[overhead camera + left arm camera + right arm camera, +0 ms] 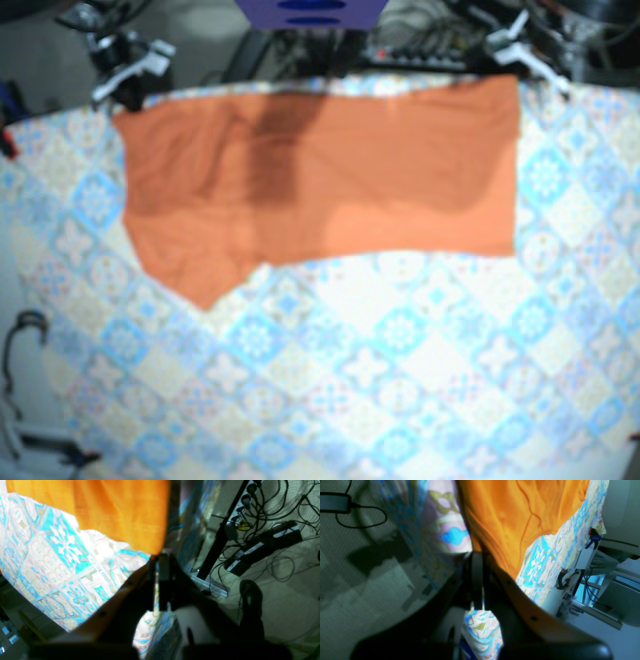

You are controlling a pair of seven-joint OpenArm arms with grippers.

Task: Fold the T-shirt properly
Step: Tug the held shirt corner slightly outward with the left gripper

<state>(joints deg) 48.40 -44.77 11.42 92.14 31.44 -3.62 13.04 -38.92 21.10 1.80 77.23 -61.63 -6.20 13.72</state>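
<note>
The orange T-shirt lies flat along the far edge of the table, one sleeve pointing towards the near left. In the left wrist view its corner runs down to my left gripper, whose jaws are pressed together on the cloth at the table's edge. In the right wrist view my right gripper is likewise shut on the shirt's edge. In the base view the left gripper is at the shirt's far right corner and the right gripper at its far left corner.
A blue and white patterned tablecloth covers the table and hangs over its edges. Beyond the far edge, on the floor, are a power strip, black boxes with cables and a dark shoe. A blue clamp grips the cloth's edge.
</note>
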